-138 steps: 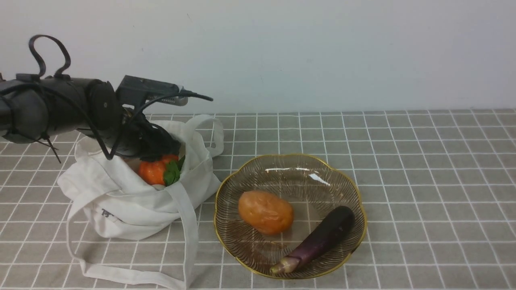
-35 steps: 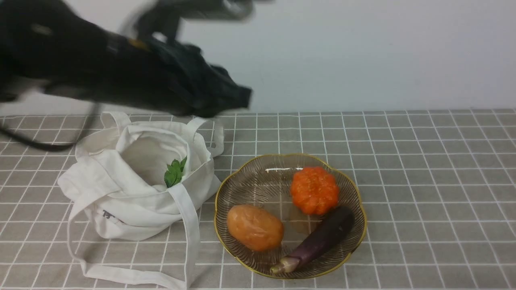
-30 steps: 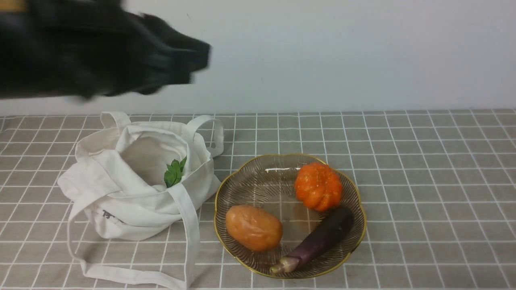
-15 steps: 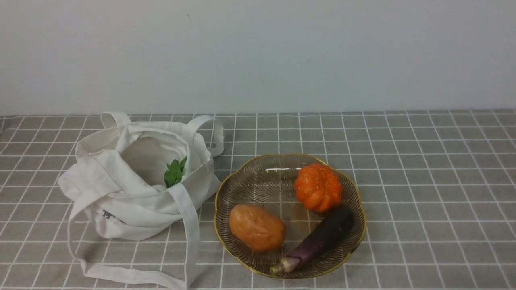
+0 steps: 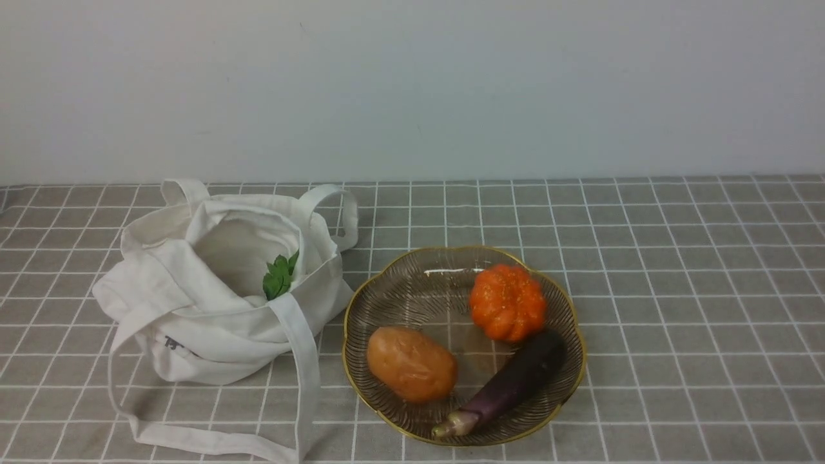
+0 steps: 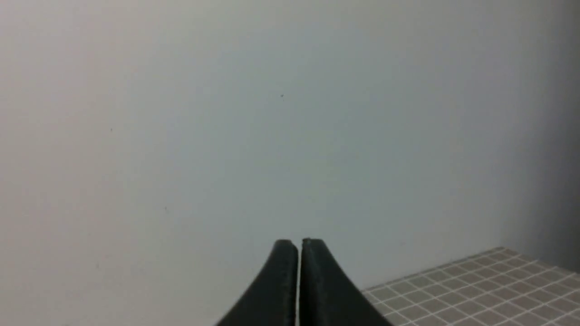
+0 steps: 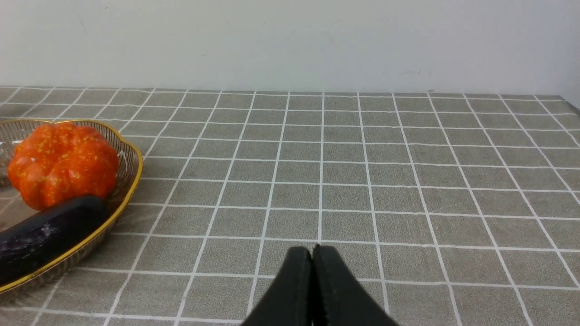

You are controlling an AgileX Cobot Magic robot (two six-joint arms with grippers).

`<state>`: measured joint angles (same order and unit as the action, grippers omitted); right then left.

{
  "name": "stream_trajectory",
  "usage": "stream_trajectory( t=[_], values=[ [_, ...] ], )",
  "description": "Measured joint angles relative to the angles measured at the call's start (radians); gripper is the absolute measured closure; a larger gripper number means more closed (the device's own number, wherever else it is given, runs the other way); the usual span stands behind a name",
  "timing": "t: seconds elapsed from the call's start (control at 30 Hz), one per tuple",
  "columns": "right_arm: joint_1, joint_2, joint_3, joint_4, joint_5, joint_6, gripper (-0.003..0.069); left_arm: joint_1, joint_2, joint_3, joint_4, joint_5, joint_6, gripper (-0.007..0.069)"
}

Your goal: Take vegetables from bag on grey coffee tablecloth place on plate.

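My left arm has pulled clear, left gripper [image 6: 299, 242] closed and empty; the pumpkin [image 5: 506, 302] now sits in the plate [image 5: 361, 290]; a leafy sprig [image 5: 278, 276] remains in the bag [image 5: 193, 322]; my right gripper [image 7: 312, 250] is closed too.

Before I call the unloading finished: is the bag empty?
Not empty. The bag lies slumped with its mouth open, and a green leafy sprig shows just inside the opening. What lies deeper cannot be told.

Pumpkin [image 5: 506, 301], potato [image 5: 411, 363], eggplant [image 5: 506, 385] in plate [image 5: 380, 293]; leafy sprig [image 5: 278, 276] in bag [image 5: 200, 322], left of plate.
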<state>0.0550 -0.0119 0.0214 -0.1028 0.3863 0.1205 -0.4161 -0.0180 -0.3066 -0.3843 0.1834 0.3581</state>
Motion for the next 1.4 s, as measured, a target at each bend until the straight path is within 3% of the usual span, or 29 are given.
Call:
stream_trajectory(
  t=[0.17, 0.43, 0.5, 0.63, 0.77, 1.4],
  values=[
    [0.0, 0.0, 0.0, 0.0, 0.0, -0.013, 0.0676, 0.027, 0.0, 0.116, 0.084, -0.021, -0.013, 0.0629],
    [0.0, 0.0, 0.0, 0.0, 0.0, -0.018, 0.0676, 0.247, 0.0, 0.312, 0.23, -0.033, -0.137, 0.0629],
    [0.0, 0.0, 0.0, 0.0, 0.0, -0.019, 0.0676, 0.323, 0.0, 0.333, 0.29, -0.007, -0.183, 0.0629],
    [0.0, 0.0, 0.0, 0.0, 0.0, -0.019, 0.0676, 0.381, 0.0, 0.333, 0.334, 0.088, -0.229, 0.0629],
    [0.0, 0.0, 0.0, 0.0, 0.0, -0.019, 0.0676, 0.385, 0.0, 0.336, 0.343, 0.186, -0.244, 0.0629],
    [0.0, 0.0, 0.0, 0.0, 0.0, -0.02, 0.0676, 0.375, 0.0, 0.336, 0.343, 0.186, -0.252, 0.0629]
  ],
)
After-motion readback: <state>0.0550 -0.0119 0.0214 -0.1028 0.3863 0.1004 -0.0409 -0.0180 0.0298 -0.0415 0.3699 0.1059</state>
